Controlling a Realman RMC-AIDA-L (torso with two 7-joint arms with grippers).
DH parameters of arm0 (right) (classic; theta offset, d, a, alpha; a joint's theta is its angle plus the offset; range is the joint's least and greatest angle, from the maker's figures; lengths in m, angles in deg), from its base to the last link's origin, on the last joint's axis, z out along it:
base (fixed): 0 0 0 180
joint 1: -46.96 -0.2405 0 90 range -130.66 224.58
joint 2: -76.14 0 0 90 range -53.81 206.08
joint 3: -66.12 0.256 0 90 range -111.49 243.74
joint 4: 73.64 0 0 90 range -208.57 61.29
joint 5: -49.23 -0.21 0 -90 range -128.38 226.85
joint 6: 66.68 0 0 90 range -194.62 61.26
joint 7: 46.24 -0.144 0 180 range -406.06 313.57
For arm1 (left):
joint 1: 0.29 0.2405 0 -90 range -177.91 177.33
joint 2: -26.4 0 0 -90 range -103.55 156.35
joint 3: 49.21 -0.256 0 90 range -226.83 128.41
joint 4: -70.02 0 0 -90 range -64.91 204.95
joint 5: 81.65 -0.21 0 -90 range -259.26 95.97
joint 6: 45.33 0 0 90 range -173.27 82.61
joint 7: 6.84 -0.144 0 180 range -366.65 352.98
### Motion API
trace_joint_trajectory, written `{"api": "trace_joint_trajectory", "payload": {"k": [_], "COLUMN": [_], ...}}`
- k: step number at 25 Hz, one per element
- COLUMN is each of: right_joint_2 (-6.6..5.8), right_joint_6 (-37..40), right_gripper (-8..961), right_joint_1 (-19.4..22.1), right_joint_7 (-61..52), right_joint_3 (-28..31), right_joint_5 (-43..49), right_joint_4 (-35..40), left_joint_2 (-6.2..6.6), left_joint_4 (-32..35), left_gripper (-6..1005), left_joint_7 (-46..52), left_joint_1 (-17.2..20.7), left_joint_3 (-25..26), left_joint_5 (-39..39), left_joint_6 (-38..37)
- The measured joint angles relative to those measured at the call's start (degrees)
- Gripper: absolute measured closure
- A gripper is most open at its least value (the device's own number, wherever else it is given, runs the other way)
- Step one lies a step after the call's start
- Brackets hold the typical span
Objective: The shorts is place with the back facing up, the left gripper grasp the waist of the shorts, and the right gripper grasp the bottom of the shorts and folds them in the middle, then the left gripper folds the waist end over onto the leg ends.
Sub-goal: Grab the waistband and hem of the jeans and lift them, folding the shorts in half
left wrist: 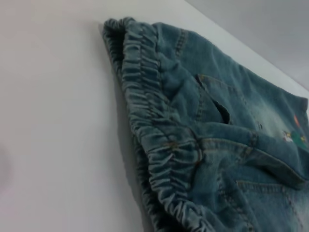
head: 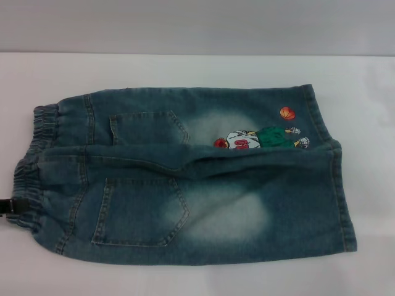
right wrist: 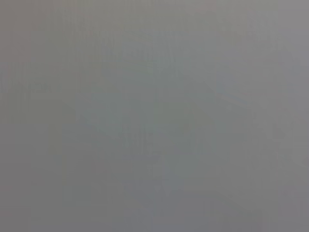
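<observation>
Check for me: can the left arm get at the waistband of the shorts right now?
Probably yes. The left tool sits at the table edge right against the elastic waistband of the shorts, with only bare white table beside it.

faded blue denim shorts (head: 185,179), green-orange cartoon print (head: 262,139), white table (head: 185,68)

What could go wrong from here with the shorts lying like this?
1. The shorts are not folded lengthwise yet; the near leg's ridge could slip open during the waist fold.
2. The elastic waistband is bunched, so the left gripper, at its near corner, may pinch only one layer.
</observation>
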State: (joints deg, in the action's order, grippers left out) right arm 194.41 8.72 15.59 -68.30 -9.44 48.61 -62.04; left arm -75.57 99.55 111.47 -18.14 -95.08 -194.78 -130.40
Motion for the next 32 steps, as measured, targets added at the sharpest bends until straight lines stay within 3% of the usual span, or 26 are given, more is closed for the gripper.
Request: {"api": "trace_joint_trajectory", "payload": {"k": [13,16,18,20,25,27,30,32], "right_joint_2": [0.03,-0.45,-1.65,-3.72,-8.71,-10.08,-11.24,-11.37], "right_joint_6": [-0.31,-0.67,-0.84,-0.89,1.44,3.8,9.28,13.13], "right_gripper": [377,376,376,376,376,376,377,377], "right_joint_1": [0.08,0.17,0.1,-0.05,0.0,0.17,0.18,0.11], "right_joint_7": [-0.12,-3.29,-8.94,-17.54,-38.69,-44.21,-49.43,-51.14], "right_joint_3": [2.79,3.12,2.65,2.16,2.53,3.06,5.7,8.39], "right_joint_5": [0.01,0.3,1.94,6.49,25.71,32.97,45.22,52.54], "right_joint_4": [-0.23,-0.02,0.37,1.75,10.62,14.98,20.84,23.6], "left_joint_2": [-0.42,-0.42,-0.45,-0.59,-1.37,-1.71,-1.9,-1.9], "left_joint_4": [0.17,0.18,0.2,0.39,1.84,2.56,2.89,2.89], "left_gripper": [829,906,958,958,958,958,958,958], "left_joint_7": [0.17,0.12,0.08,-0.03,-0.81,-0.9,-1.17,-1.17], "left_joint_1": [-0.8,-0.65,-0.64,-0.66,-0.64,-0.62,-0.61,-0.61], "left_joint_3": [1.44,2.03,2.31,2.36,2.49,2.55,2.55,2.55], "left_joint_5": [-1.57,-1.57,-1.58,-1.58,-1.55,-1.59,-1.56,-1.56], "left_joint_6": [0.73,0.75,0.77,0.78,0.82,0.88,0.87,0.87]}}
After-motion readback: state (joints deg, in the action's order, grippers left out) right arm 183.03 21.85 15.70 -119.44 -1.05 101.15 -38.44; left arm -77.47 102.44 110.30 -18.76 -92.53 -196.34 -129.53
